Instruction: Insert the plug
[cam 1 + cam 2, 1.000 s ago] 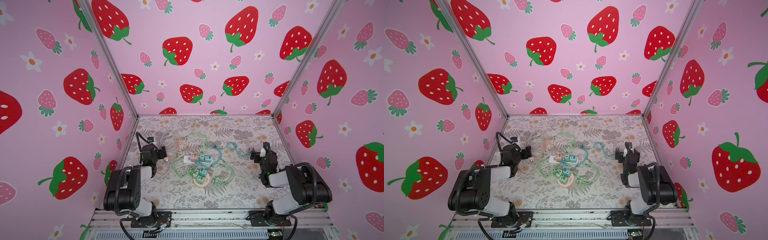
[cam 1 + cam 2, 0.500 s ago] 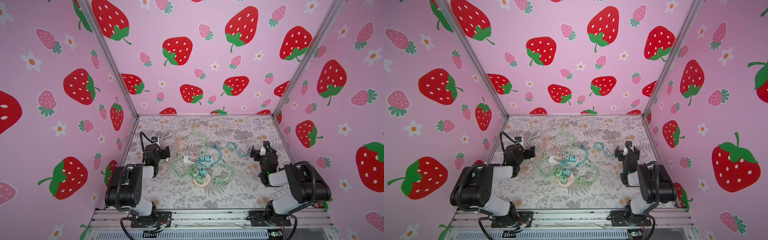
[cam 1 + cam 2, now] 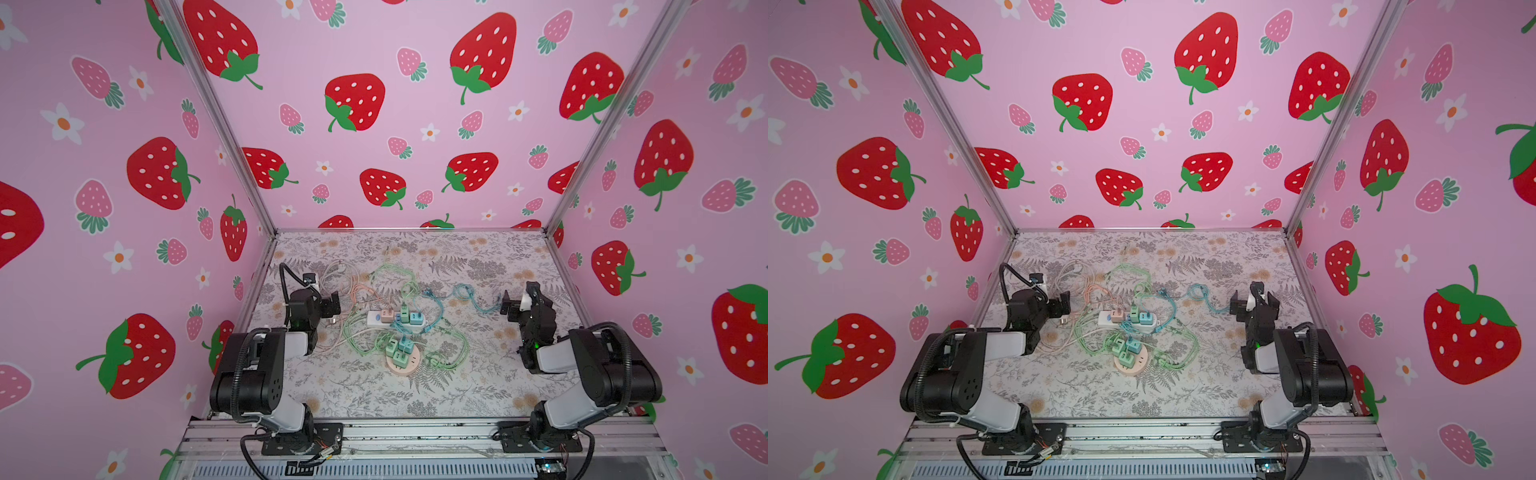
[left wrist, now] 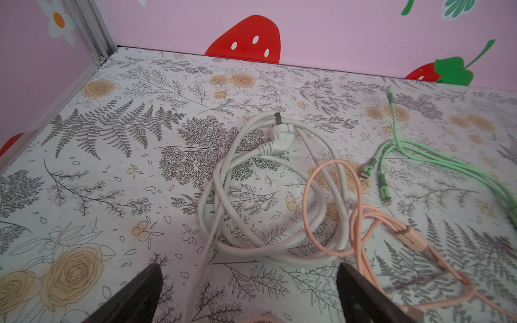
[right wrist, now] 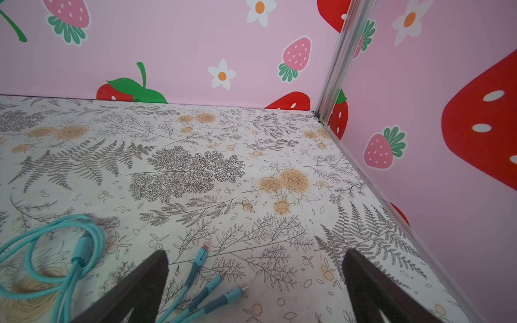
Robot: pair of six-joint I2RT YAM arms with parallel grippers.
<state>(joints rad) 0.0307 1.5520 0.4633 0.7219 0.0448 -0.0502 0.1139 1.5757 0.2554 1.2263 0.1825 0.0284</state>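
Observation:
A white power strip [image 3: 374, 318] [image 3: 1105, 319] lies mid-table with pink, green and blue adapters plugged into it. In front of it stands a round pink socket [image 3: 410, 368] [image 3: 1137, 368] that also carries adapters. The white plug [image 4: 279, 137] rests on its coiled white cable [image 4: 218, 195], well ahead of my left gripper [image 4: 248, 267] [image 3: 336, 305] [image 3: 1065, 305]. That gripper is open and holds nothing. A small pale piece [image 3: 1062, 321] lies on the mat beside its fingers. My right gripper [image 5: 256, 253] [image 3: 517, 297] [image 3: 1246, 297] is open at the right, over three blue connector ends [image 5: 204, 251].
Peach cable [image 4: 361, 221] and green cables [image 4: 397, 145] tangle to the right of the white coil. A blue cable loop [image 5: 56, 237] lies left of the right gripper. The pink side walls stand to the outer sides of both arms.
My left gripper has shifted a little rightward toward the cables and its jaws have opened wider. The right arm has barely moved.

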